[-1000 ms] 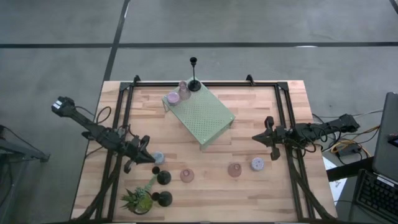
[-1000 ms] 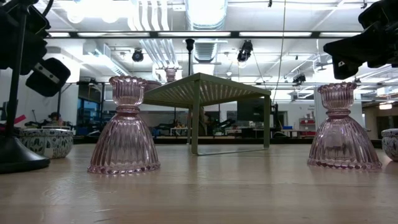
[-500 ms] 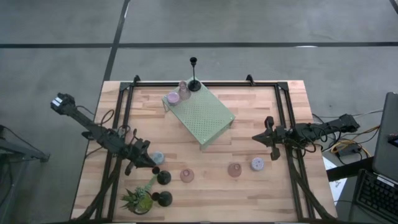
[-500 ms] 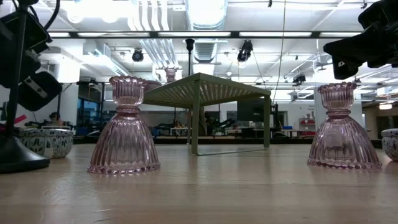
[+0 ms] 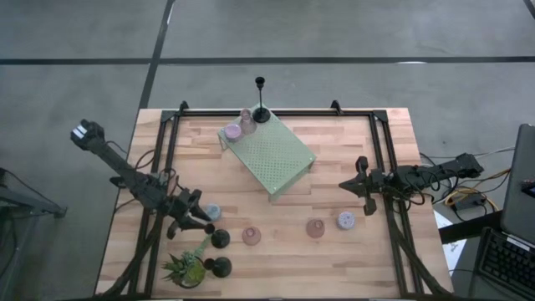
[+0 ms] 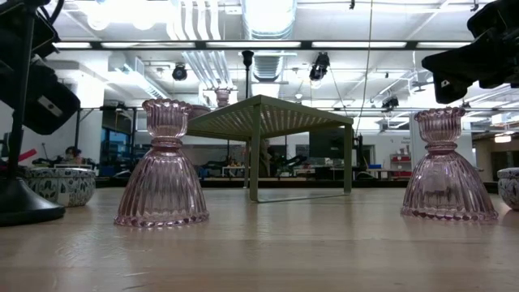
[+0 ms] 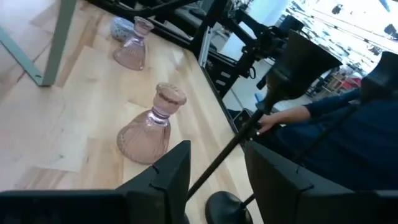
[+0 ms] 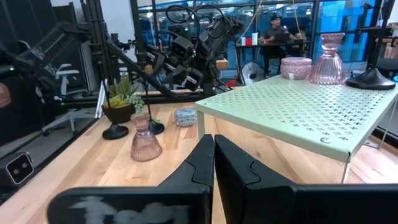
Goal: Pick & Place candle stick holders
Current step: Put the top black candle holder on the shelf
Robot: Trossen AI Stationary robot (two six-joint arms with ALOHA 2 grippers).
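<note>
- High view: left end effector (image 5: 203,221) at the front-left of the table (image 5: 334,142), over a black stemmed holder (image 5: 220,238); second black holder (image 5: 221,267) just beside the potted plant (image 5: 185,269). Pale blue-grey cup (image 5: 212,211) sits next to the left end effector. Two pink glass holders (image 5: 251,236) (image 5: 315,227) and another blue-grey cup (image 5: 345,220) lie along the front. The green perforated stand (image 5: 272,155) carries a pink cup, a pink glass holder and a black stemmed holder (image 5: 261,113) at its far corner. Right end effector (image 5: 361,186) waits at the right side.
- Low view: pink glass holder (image 6: 164,166) and its twin (image 6: 448,169) upright on the table, well apart; stand between them, farther back.
- Left wrist view: fingers (image 7: 169,177) parted either side of the thin black stem (image 7: 245,134), not clamped on it; base (image 7: 227,208) just below.
- Right wrist view: fingers (image 8: 202,158) pressed together, holding nothing.
- Handling, judged: black holders stiff, top-light, base-heavy; grip low on the stem, it may swing. Glass ones fragile, slippery; take at the narrow neck.
</note>
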